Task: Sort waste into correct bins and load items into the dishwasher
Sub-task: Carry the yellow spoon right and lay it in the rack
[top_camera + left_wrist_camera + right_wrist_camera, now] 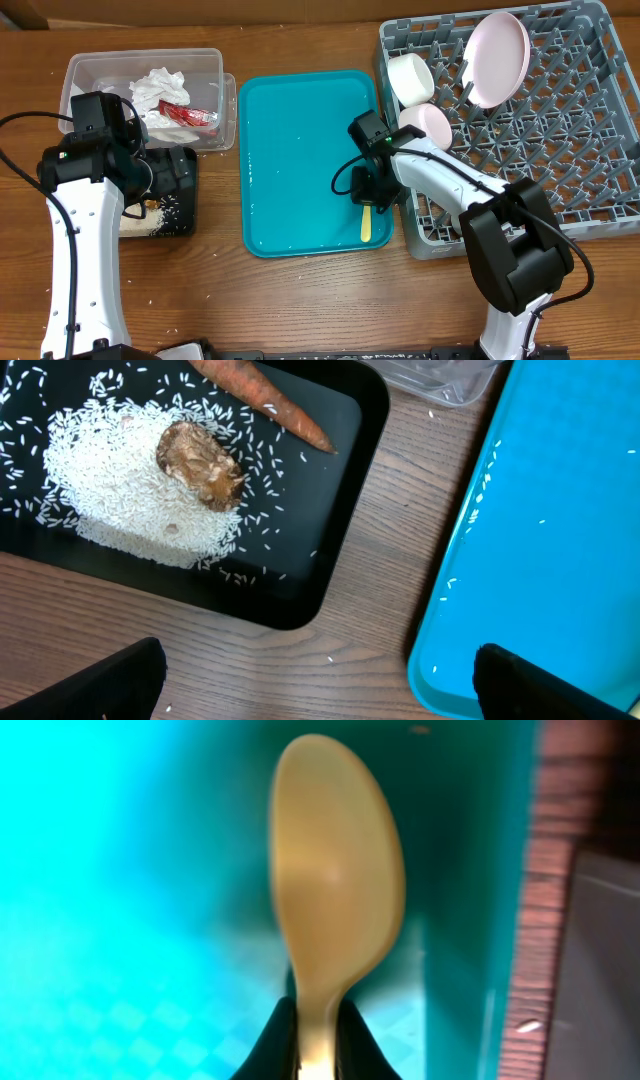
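My right gripper is shut on the yellow spoon over the teal tray's right front corner; the spoon's bowl fills the right wrist view. My left gripper is open and empty above the table, between the black tray and the teal tray. The black tray holds white rice, a brown food lump and an orange carrot. The clear tub holds napkins and a red wrapper. The grey dish rack holds a pale plate, a white cup and a bowl.
The teal serving tray lies mid-table between the bins and the rack, also in the left wrist view. A few rice grains are scattered on the wooden table and on the teal tray.
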